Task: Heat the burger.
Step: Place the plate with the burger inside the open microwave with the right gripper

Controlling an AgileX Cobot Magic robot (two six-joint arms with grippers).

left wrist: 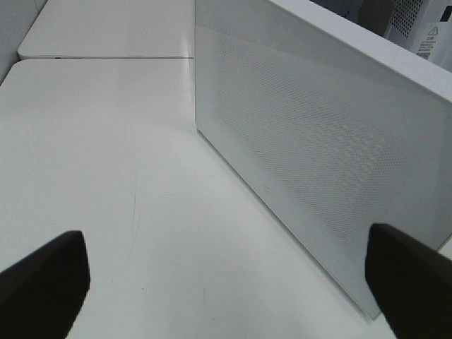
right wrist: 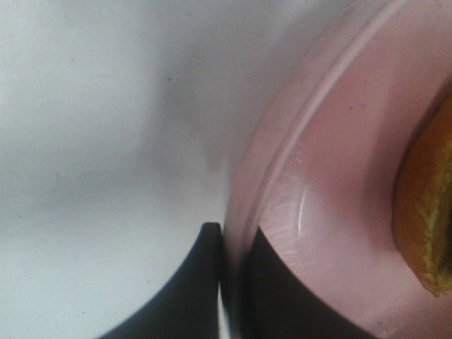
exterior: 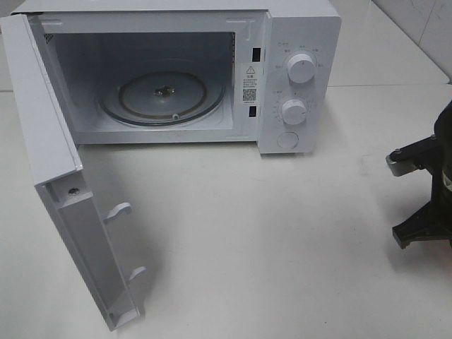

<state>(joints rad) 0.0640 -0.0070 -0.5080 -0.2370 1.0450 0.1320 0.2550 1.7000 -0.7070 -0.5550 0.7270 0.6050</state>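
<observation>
Only a sliver of the burger shows, its golden-brown edge resting on a pink plate in the right wrist view. My right gripper is shut on the plate's rim, one finger outside and one inside. In the high view only the right arm appears, at the right edge of the table; plate and burger lie out of that frame. My left gripper stands open and holds nothing, facing the outer face of the microwave door.
The white microwave stands at the back with its door swung wide open to the left. Its glass turntable carries nothing. Two knobs and a button sit on its right panel.
</observation>
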